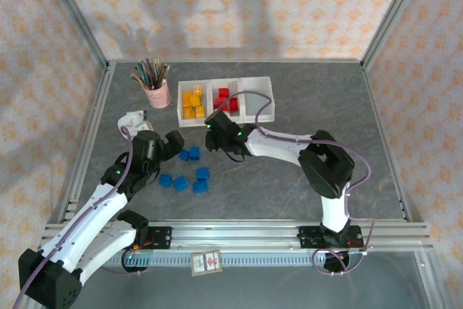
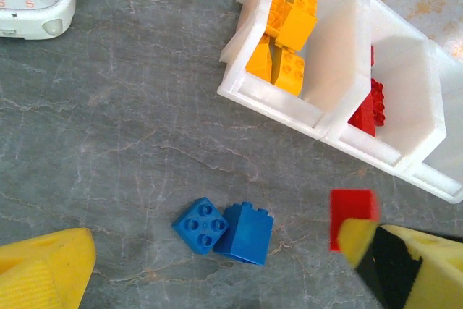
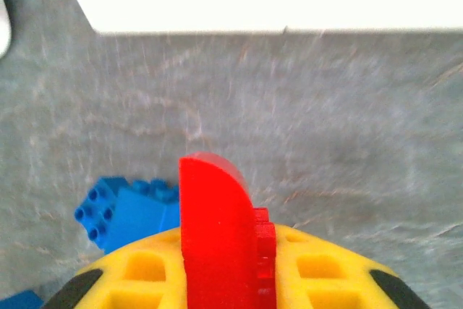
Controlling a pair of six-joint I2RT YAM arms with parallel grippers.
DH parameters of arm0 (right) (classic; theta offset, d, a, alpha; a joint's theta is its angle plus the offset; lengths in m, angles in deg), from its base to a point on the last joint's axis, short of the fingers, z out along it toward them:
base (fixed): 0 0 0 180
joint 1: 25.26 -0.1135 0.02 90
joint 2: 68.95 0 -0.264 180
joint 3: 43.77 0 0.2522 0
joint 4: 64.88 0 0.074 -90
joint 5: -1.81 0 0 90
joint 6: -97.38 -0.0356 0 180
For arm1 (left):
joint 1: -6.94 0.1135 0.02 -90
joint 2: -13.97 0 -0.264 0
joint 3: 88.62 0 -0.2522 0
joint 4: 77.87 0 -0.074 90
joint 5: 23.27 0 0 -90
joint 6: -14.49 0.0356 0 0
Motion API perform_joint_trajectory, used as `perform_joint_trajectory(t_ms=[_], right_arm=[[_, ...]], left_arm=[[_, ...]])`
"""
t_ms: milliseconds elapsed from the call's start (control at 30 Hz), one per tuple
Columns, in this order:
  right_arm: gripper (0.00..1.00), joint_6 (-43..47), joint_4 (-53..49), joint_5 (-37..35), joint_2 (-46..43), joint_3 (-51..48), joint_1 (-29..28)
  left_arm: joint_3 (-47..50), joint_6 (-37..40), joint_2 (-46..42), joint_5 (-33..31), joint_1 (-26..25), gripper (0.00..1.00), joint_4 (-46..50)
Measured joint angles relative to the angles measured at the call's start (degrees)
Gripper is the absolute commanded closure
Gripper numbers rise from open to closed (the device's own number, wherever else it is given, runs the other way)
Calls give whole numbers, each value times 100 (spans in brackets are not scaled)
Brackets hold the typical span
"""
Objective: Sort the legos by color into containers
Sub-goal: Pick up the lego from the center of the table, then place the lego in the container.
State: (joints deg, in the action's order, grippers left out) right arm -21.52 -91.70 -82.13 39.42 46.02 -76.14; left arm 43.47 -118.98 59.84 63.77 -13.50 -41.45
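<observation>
Red brick pinched in right fingers, left fingers spread apart

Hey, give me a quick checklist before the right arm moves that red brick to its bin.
1. Right gripper shut on the red brick: ok.
2. Brick lifted off the table: ok.
3. Middle bin holds red bricks, with room: ok.
4. Left gripper open, beside the blue bricks, off the path to that bin: ok.
5. Right bin free for blue: ok.
</observation>
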Motion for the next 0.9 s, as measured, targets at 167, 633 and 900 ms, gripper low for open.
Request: perform_joint_trajectory(t_ms=[167,633,900], right_arm=[[76,264,-15,-166,-120,127,483],[67,1257,-138,-763,1506,2415,1239],[55,1628,-407,-804,2002,3093,1320]], left_arm=[[-219,66,345,107,0,1,-157],[-776,155,1193,269,0,1,-761],[-966,192,1338,282,0,1,-866]])
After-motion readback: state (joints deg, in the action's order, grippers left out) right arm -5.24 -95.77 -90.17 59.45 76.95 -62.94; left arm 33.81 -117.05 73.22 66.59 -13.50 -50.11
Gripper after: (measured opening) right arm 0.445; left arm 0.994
